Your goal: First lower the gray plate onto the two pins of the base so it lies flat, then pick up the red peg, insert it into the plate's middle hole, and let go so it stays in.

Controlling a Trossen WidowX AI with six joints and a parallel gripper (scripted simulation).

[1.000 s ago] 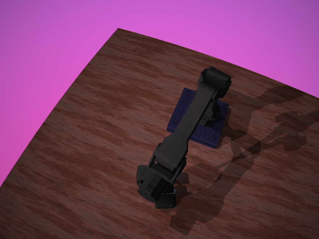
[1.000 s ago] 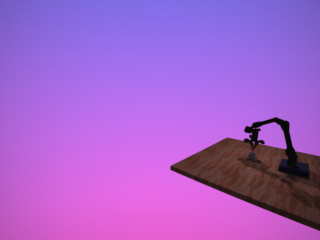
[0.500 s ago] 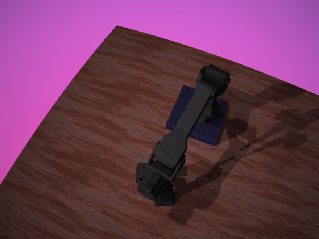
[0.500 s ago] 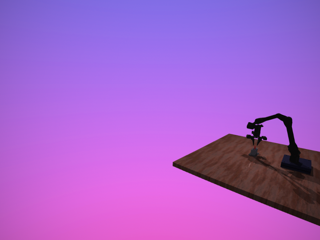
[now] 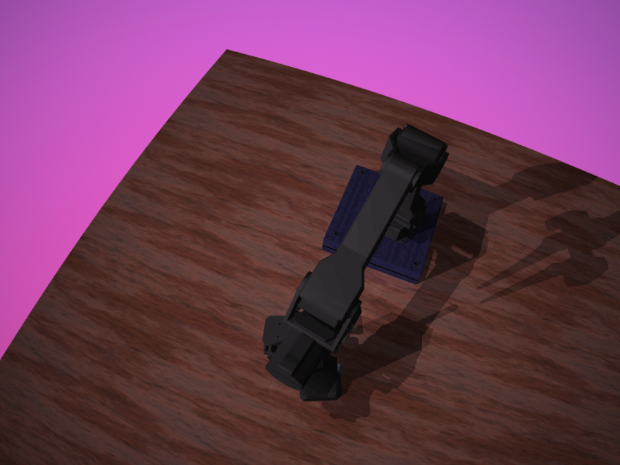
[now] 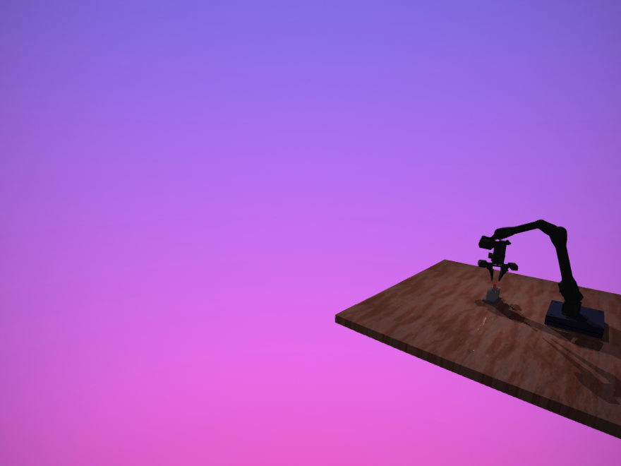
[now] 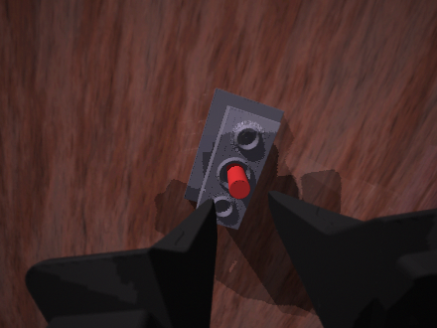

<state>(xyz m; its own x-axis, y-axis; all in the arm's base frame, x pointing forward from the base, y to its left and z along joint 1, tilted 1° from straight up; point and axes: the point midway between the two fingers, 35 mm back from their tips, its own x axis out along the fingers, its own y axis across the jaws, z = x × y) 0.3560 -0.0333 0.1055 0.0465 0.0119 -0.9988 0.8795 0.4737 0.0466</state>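
Note:
The gray plate point(image 6: 493, 293) point(image 7: 225, 144) sits on top of the darker base point(image 7: 209, 121) and looks flat. The red peg point(image 6: 494, 286) point(image 7: 238, 183) stands in the plate's middle hole, with its upper end sticking out above the plate. The two outer holes show dark centres in the wrist view. My gripper point(image 6: 495, 279) point(image 7: 241, 202) is open and empty, its fingertips a little above the peg, apart from it. One fingertip overlaps the plate's lower end in the wrist view. In the top view, the arm hides the plate, peg and fingertips.
The arm's dark blue mounting block point(image 5: 345, 215) point(image 6: 576, 320) stands on the wooden table point(image 5: 200, 200) point(image 6: 426, 320). The arm arches from it above the table. Dark arm shadows fall across the wood. The table's edges show in the top and exterior views.

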